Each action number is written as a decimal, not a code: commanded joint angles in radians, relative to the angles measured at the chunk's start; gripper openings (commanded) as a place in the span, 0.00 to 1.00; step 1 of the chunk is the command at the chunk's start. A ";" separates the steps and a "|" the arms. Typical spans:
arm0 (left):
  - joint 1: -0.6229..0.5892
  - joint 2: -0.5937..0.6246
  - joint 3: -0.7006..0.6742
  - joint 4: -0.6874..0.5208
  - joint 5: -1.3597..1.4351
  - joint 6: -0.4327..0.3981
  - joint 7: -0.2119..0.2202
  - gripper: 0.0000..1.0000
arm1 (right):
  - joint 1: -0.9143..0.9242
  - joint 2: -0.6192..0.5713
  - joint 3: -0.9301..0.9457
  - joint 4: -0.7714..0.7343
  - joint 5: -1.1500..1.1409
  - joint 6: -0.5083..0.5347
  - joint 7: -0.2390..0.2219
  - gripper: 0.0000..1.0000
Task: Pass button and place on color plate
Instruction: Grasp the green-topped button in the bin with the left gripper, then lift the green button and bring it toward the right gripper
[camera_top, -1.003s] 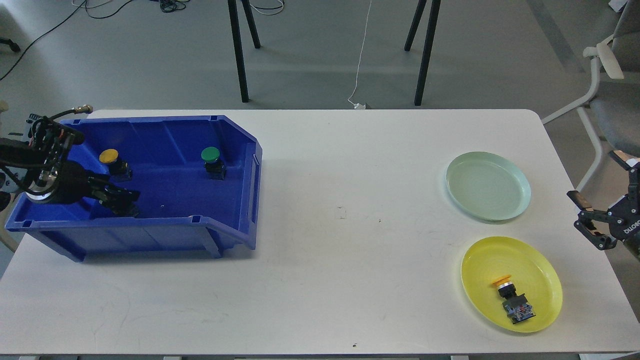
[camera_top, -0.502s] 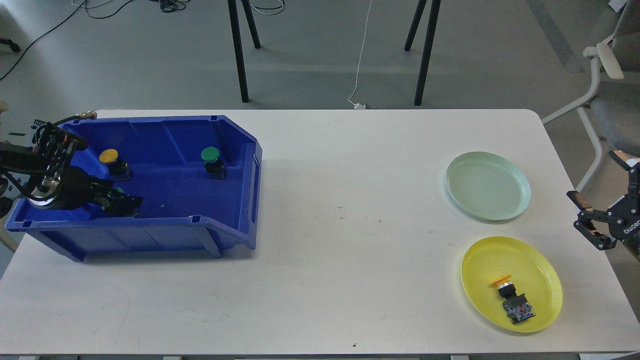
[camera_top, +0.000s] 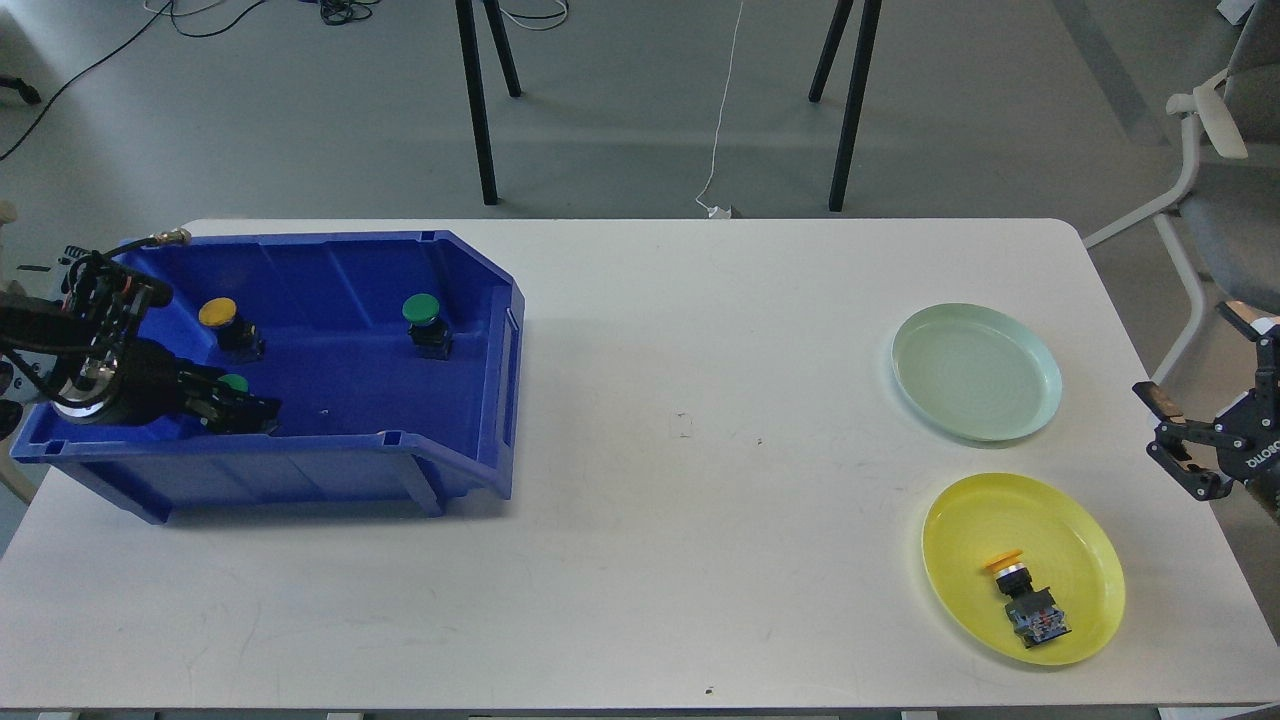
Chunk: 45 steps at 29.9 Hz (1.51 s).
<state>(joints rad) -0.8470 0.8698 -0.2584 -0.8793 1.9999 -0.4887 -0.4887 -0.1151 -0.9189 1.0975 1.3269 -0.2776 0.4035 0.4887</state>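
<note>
Inside the blue bin (camera_top: 330, 290) at the left end of the bench (camera_top: 680, 540), your left gripper (camera_top: 245, 410) reaches low along the near wall, and a green-capped button (camera_top: 235, 383) shows right at its fingers, touching or nearly so; the gripper is too dark to tell whether its fingers are closed on that button or merely beside it. Just beyond the gripper, toward the bin's back wall, a yellow button (camera_top: 222, 318) stands upright, and farther to the gripper's right a second green button (camera_top: 424, 318) stands upright near the bin's open end. Your right gripper (camera_top: 1175, 440) hangs off the bench's right edge with its two fingers spread apart and nothing between them. To its left and slightly beyond it lies the pale green plate (camera_top: 1030, 345), bare. Nearer to you than that gripper, and also to its left, the yellow plate (camera_top: 960, 530) carries an orange-capped button (camera_top: 1025, 598) lying tipped on its side, cap pointing away from you. The two plates sit close together but apart.
</note>
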 joint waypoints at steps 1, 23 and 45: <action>0.000 0.000 -0.002 0.000 -0.009 0.000 0.000 0.73 | 0.000 0.000 -0.001 0.000 0.000 0.000 0.000 1.00; -0.007 0.005 -0.013 0.010 -0.047 0.000 0.000 0.13 | -0.003 0.000 0.001 -0.001 0.000 -0.002 0.000 1.00; -0.190 -0.118 -0.119 -0.199 -1.142 0.000 0.000 0.12 | 0.369 0.118 -0.117 0.011 -0.170 -0.017 0.000 1.00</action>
<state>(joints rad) -1.0999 0.8358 -0.3750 -1.0645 0.9514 -0.4886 -0.4887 0.1185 -0.8732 1.0442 1.3387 -0.3715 0.3896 0.4887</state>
